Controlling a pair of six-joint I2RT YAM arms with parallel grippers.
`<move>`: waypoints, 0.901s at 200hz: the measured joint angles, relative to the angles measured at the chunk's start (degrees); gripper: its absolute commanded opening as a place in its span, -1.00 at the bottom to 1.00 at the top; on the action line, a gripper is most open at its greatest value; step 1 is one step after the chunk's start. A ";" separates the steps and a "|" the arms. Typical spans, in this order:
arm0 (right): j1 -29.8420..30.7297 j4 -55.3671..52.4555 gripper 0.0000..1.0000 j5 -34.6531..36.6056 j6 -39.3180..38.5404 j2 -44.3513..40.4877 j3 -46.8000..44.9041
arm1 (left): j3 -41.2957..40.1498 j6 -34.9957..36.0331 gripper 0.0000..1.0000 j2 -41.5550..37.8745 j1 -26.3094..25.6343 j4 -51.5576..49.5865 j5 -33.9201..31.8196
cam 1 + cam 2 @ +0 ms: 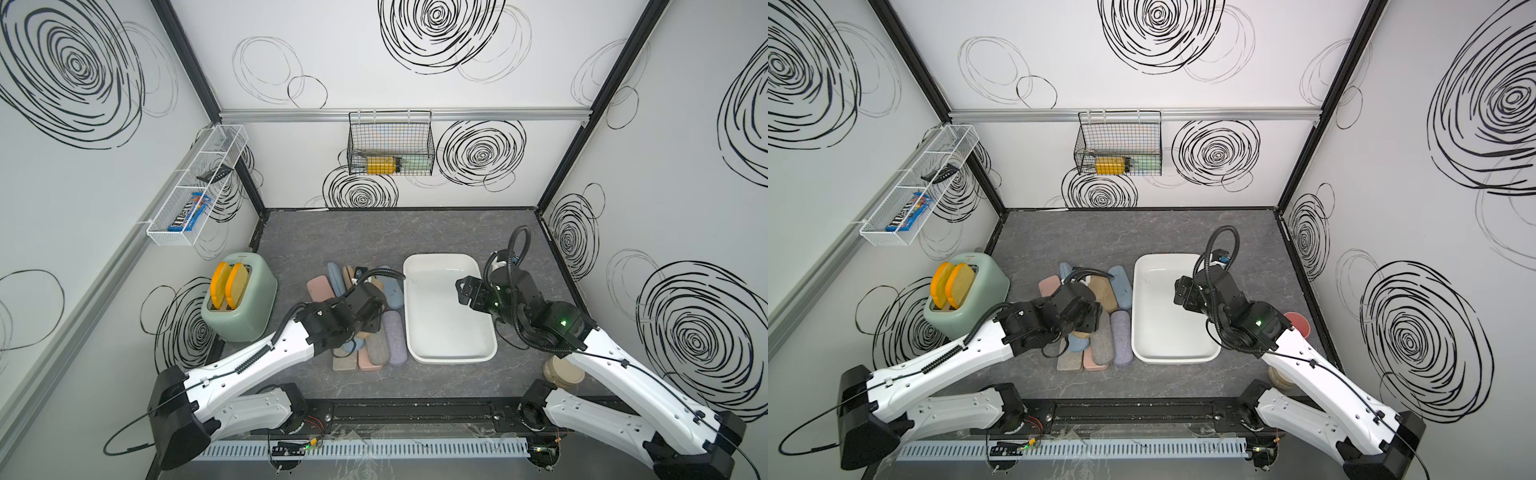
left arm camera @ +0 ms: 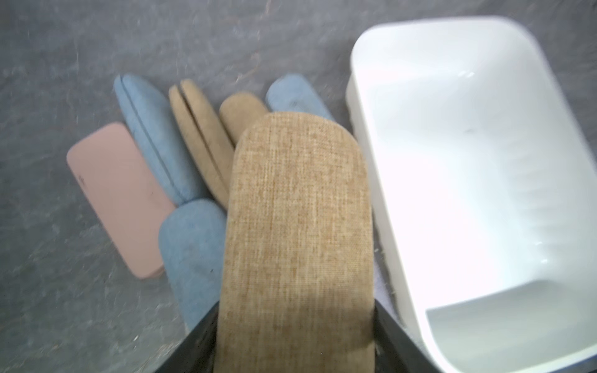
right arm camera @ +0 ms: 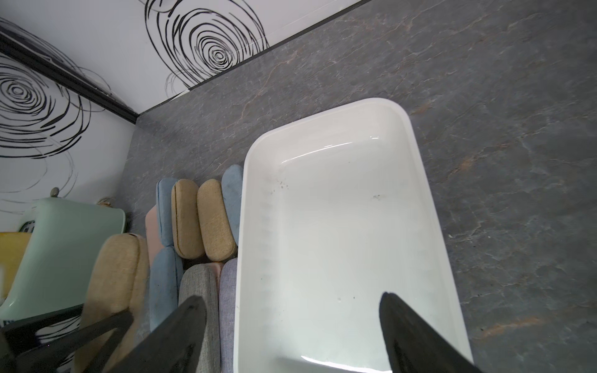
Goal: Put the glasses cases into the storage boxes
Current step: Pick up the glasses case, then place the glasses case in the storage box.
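My left gripper (image 2: 295, 323) is shut on a tan woven glasses case (image 2: 297, 242), one black finger on each long side. It holds the case lifted over the pile of glasses cases (image 1: 376, 349) with the white storage box (image 2: 365, 129) to its right. Blue (image 2: 145, 129), tan (image 2: 200, 135) and pink (image 2: 119, 197) cases lie below on the grey table. In both top views the left wrist (image 1: 361, 303) hides much of the pile (image 1: 1100, 345). My right gripper (image 3: 290, 306) hangs open over the storage box (image 3: 416, 155), which holds nothing; the gripper also shows from above (image 1: 463, 291).
A mint toaster (image 1: 245, 307) with orange-edged toast slices (image 1: 228, 284) stands left of the pile. Wire baskets hang on the back wall (image 1: 390, 143) and left wall (image 1: 195, 187). Beige cups (image 1: 561, 372) and a pink cup (image 1: 1298, 324) sit under the right arm.
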 measured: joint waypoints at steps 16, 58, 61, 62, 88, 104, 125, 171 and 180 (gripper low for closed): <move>-2.51 -0.98 0.76 -0.28 -0.39 -0.52 0.00 | 6.03 0.63 0.26 5.14 -0.11 2.51 0.85; -9.86 -2.12 0.76 -2.86 -1.66 -3.52 -0.61 | 17.00 0.17 0.26 20.04 -2.38 8.79 2.12; -10.29 -2.14 0.76 -3.10 -1.75 -3.72 -0.74 | 17.70 0.07 0.25 21.11 -2.51 9.07 2.21; -10.43 -2.14 0.76 -3.17 -1.79 -3.78 -0.79 | 17.86 0.02 0.25 21.44 -2.54 9.18 2.25; -14.27 -2.25 0.76 -5.73 -2.91 -4.46 -2.05 | 24.04 -1.64 0.23 31.04 -3.43 10.97 2.95; -16.17 -2.29 0.76 -7.23 -3.72 -4.48 -3.15 | 27.26 -2.91 0.23 36.46 -3.58 11.50 3.34; -18.45 -2.45 0.76 -9.11 -4.76 -4.61 -4.15 | 30.23 -4.48 0.23 42.10 -3.56 11.39 3.50; -22.71 -2.34 0.75 -13.16 -6.62 -6.49 -6.58 | 31.34 -7.52 0.25 47.15 -3.39 10.75 3.41; -23.30 -2.23 0.75 -13.92 -6.88 -6.62 -7.19 | 31.34 -7.91 0.26 47.28 -3.37 10.75 3.34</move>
